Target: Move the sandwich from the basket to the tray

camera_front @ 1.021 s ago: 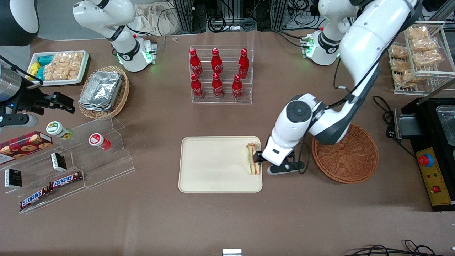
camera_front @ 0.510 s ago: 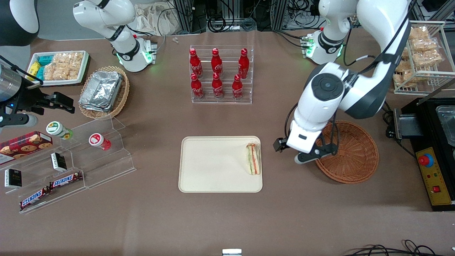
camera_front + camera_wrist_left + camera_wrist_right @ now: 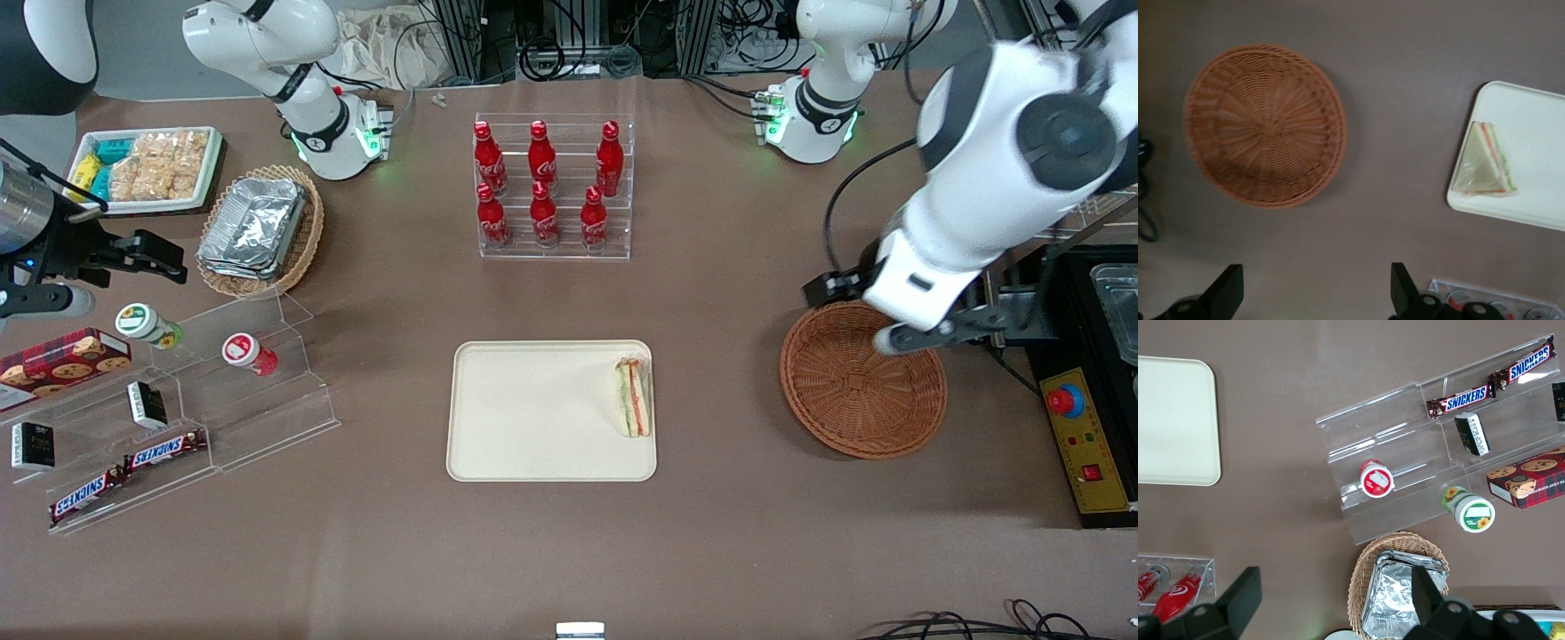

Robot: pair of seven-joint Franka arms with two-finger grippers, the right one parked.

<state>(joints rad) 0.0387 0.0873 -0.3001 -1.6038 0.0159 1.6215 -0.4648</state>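
The sandwich (image 3: 633,397) (image 3: 1485,163), a pale wedge with orange and green layers, lies flat on the cream tray (image 3: 533,427) (image 3: 1538,127), at the tray's edge nearest the basket. The round reddish-brown wicker basket (image 3: 862,382) (image 3: 1265,127) holds nothing. My left gripper (image 3: 831,289) (image 3: 1315,293) hangs high above the table beside the basket's rim, a little farther from the front camera than the basket. It is open wide, with only bare tabletop showing between its fingers. It is well apart from the sandwich.
A clear rack of red cola bottles (image 3: 551,191) stands farther back than the tray. A black machine (image 3: 1093,382) sits beside the basket at the working arm's end. A tan basket of foil containers (image 3: 258,227) and a clear snack shelf (image 3: 222,391) lie toward the parked arm's end.
One second ago the gripper was down at the sandwich on the tray. It has since let go, risen, and swung away to beside the basket's rim, toward the working arm's end; the sandwich stayed put.
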